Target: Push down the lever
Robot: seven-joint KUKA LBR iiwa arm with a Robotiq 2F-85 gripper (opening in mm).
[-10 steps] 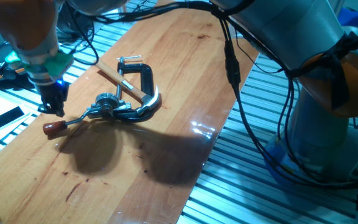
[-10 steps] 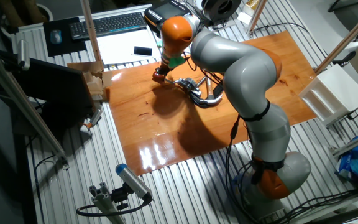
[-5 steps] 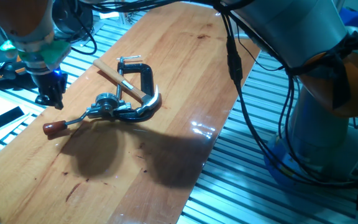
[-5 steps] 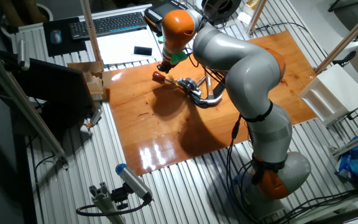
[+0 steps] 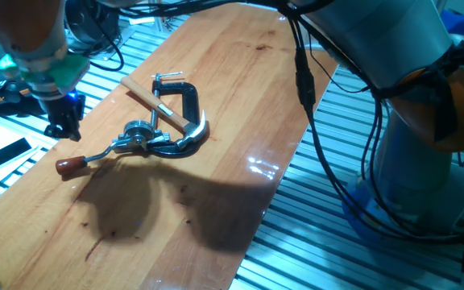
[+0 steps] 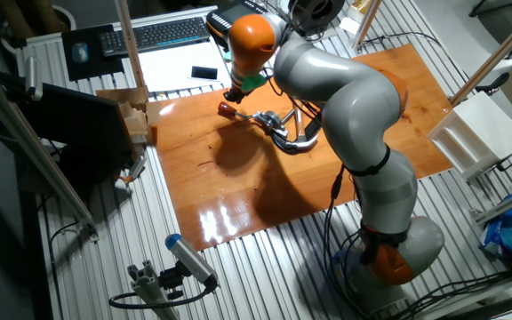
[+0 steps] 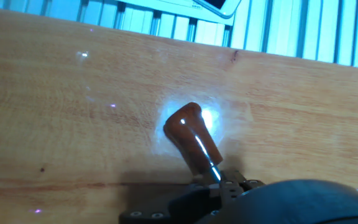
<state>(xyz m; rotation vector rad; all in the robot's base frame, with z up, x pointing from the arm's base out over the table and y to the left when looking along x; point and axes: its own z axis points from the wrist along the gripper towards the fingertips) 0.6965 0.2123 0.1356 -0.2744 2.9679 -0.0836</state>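
Note:
The lever (image 5: 101, 153) is a thin silver rod that ends in a dark red-brown knob (image 5: 69, 165) lying low, close to the wooden board. It is hinged on a silver fitting (image 5: 139, 134). My gripper (image 5: 64, 129) hangs above and behind the knob, apart from it, with its dark fingers together and nothing between them. In the other fixed view the gripper (image 6: 231, 94) is just above the knob (image 6: 225, 109). In the hand view the knob (image 7: 190, 135) lies below me, and a dark part of the gripper (image 7: 185, 205) fills the bottom edge.
A light wooden hammer handle (image 5: 155, 105) lies across a black C-clamp (image 5: 185, 101) right behind the fitting. The wooden board (image 5: 240, 97) rests on a slatted metal table. A keyboard (image 6: 154, 34) and a phone (image 6: 204, 72) lie beyond the board's edge.
My gripper has risen from the knob, almost straight up. The lever has stayed low near the board.

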